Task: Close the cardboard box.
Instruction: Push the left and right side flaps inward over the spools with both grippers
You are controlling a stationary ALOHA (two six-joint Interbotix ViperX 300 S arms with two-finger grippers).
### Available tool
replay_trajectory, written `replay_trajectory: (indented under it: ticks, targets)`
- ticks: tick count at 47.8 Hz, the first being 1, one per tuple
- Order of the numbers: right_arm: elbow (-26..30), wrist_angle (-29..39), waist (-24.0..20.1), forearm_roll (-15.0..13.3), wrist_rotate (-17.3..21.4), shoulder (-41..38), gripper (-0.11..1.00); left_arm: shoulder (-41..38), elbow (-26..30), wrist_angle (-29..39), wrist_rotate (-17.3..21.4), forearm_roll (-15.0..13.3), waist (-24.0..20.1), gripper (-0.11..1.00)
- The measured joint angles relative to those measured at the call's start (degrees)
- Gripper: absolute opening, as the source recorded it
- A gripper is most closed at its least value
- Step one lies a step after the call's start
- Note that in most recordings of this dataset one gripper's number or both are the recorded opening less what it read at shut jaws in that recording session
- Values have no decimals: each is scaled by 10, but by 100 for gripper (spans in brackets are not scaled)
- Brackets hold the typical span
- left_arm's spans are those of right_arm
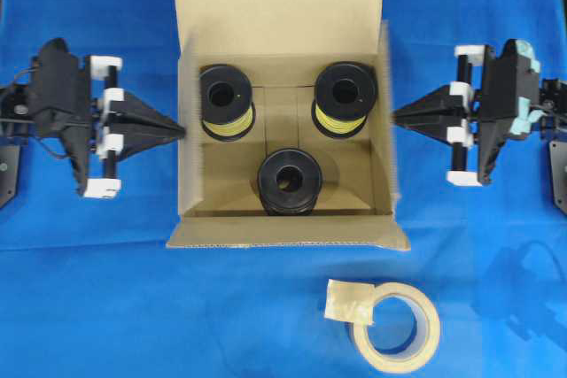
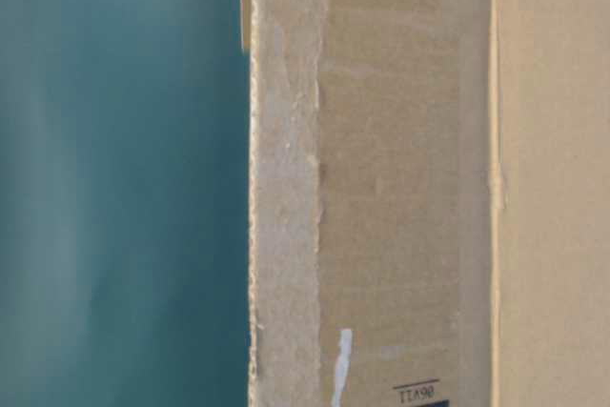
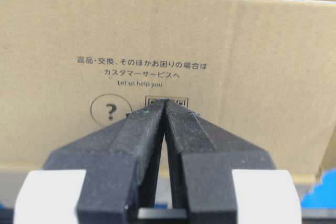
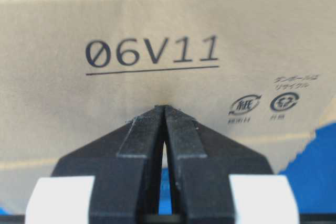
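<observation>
The cardboard box (image 1: 282, 77) stands open in the middle of the blue cloth, its far flap and near flap spread outward and the side flaps upright. Inside are three black spools (image 1: 289, 181), two wound with yellow wire. My left gripper (image 1: 182, 131) is shut, empty, its tips at the box's left flap (image 3: 220, 45), which carries Japanese print and a question mark. My right gripper (image 1: 396, 114) is shut and empty too, tips close to the right flap (image 4: 157, 24) marked 06V11. The right part of the table-level view is filled by a brown box wall (image 2: 400, 188).
A beige tape roll (image 1: 396, 325) with a loose end lies on the cloth in front of the box, toward the right. Blue cloth (image 1: 89, 289) covers the table all around.
</observation>
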State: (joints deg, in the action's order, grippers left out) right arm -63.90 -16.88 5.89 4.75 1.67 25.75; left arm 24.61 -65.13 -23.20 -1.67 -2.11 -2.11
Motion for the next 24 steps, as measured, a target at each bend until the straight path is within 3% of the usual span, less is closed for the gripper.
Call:
replay_trajectory:
  ticks: [24]
  targets:
    - [73,-47,-8,-7,-3,-109,2,-94,77,-12,0,0,-12,2]
